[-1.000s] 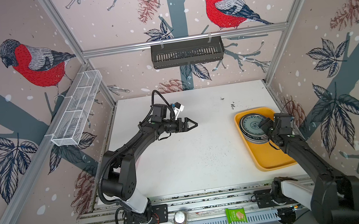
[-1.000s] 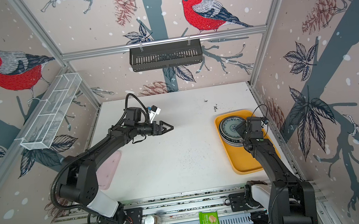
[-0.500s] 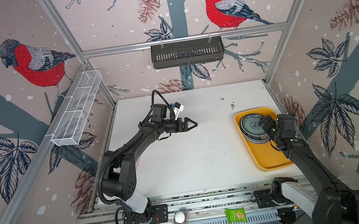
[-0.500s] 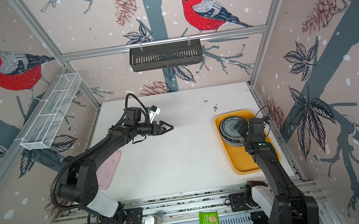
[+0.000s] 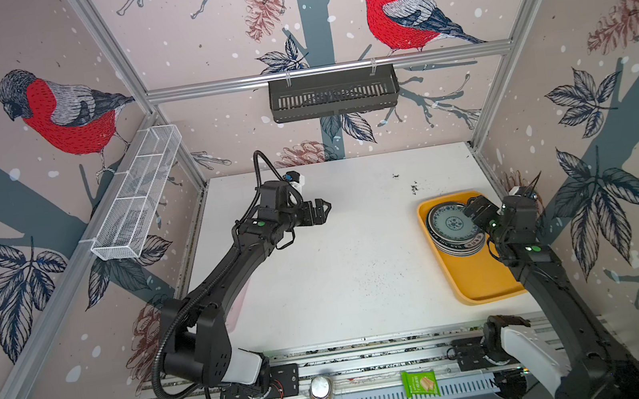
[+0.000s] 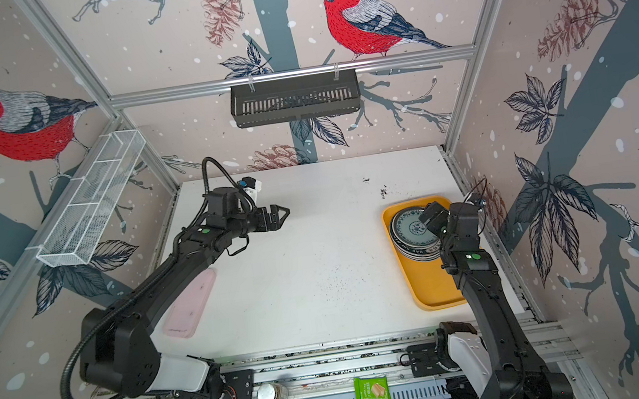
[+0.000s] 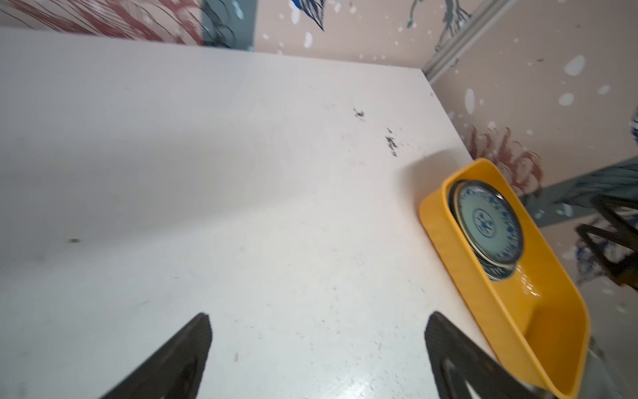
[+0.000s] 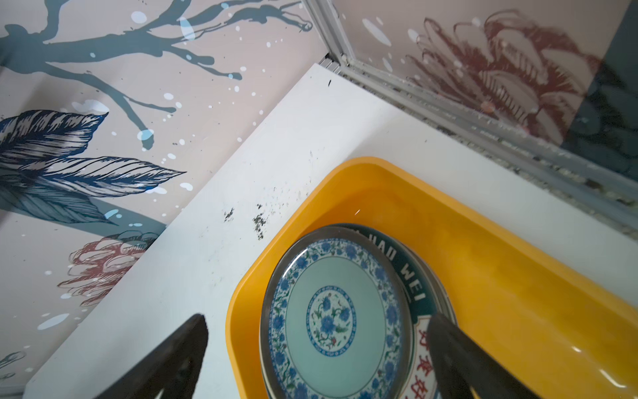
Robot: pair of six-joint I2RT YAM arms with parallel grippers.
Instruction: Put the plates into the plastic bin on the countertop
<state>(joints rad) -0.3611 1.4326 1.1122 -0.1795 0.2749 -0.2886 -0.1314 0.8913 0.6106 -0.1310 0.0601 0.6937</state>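
The plates (image 5: 453,227) (image 6: 412,230) lie stacked at the far end of the yellow plastic bin (image 5: 483,275) (image 6: 431,282) on the right of the white countertop (image 5: 358,254). A blue-grey patterned plate (image 8: 331,311) (image 7: 488,224) tops the stack, and a green-lettered rim (image 8: 404,273) shows beneath it. My right gripper (image 5: 474,207) (image 6: 433,215) (image 8: 317,321) hovers open just over the stack's right edge, holding nothing. My left gripper (image 5: 321,210) (image 6: 280,216) (image 7: 317,321) stands open and empty above the bare middle-left countertop, far from the bin (image 7: 538,311).
A pink flat thing (image 6: 189,305) lies on the countertop under the left arm. A black slotted basket (image 5: 333,94) hangs on the back wall, a white wire basket (image 5: 137,199) on the left wall. A jar (image 5: 321,388) and a green packet (image 5: 419,383) sit on the front rail.
The right gripper's jaws have spread wider over the stack and its wrist has shifted slightly toward the right wall. The left arm has risen slightly and moved sideways.
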